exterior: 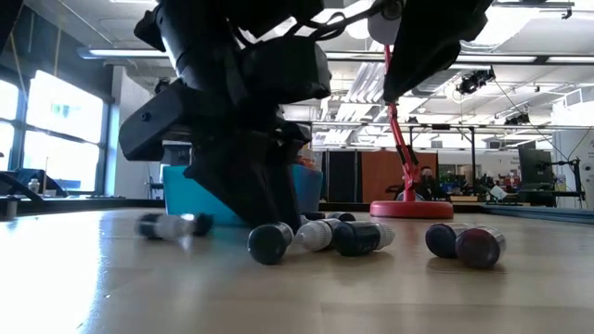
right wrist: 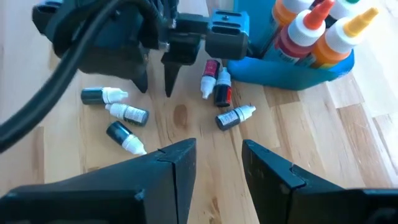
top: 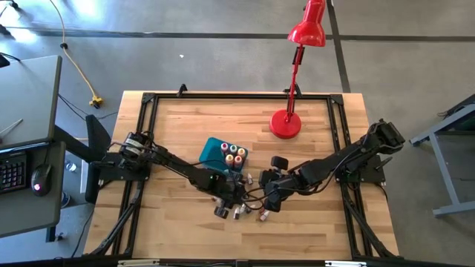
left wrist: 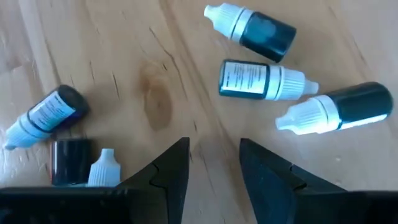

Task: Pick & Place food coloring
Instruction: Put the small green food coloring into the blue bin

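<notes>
Several small dark dropper bottles with white caps lie on their sides on the wood table: three (left wrist: 267, 62) in front of my left gripper, one (left wrist: 56, 134) beside it, and two more (right wrist: 225, 102) nearer the tub. Orange, red, yellow and green bottles (right wrist: 317, 34) stand upright in the teal-blue tub (top: 215, 152). My left gripper (left wrist: 214, 165) is open and empty, pointing down over bare wood between the loose bottles; it also shows in the right wrist view (right wrist: 157, 92). My right gripper (right wrist: 217, 162) is open and empty, a little nearer the table's right edge (top: 267, 200).
A red desk lamp (top: 286, 122) stands at the table's far right. The two arms' ends are close together near the table's middle front. Loose bottles (exterior: 316, 237) lie scattered between them and the near edge. A desk with a keyboard (top: 11, 174) stands to the left.
</notes>
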Motion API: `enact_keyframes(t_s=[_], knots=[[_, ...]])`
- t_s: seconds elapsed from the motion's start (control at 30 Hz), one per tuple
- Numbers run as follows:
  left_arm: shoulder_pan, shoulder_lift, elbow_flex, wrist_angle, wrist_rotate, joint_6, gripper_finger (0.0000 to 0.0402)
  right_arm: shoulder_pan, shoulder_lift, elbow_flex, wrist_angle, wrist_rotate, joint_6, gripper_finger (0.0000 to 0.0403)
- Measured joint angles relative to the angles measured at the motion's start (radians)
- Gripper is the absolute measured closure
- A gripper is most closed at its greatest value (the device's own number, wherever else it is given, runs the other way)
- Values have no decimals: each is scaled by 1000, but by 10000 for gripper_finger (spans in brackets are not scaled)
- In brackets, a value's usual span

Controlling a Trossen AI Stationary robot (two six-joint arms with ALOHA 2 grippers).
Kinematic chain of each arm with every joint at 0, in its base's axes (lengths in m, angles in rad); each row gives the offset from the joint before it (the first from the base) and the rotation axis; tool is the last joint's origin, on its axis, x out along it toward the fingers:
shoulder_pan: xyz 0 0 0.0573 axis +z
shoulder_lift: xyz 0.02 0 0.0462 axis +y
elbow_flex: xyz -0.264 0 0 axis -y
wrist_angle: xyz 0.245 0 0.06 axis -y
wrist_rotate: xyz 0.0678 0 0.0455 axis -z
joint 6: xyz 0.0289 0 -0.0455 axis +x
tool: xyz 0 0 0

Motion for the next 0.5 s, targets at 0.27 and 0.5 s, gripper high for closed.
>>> enact_keyframes(t_s=[0.27,0.5], knots=[[0,-49,-6,-60,-11,-18,264,0,0,0,11,6,0,279],[-37,-200,-3,-206,-24,-143,264,-1,0,0,9,5,0,279]])
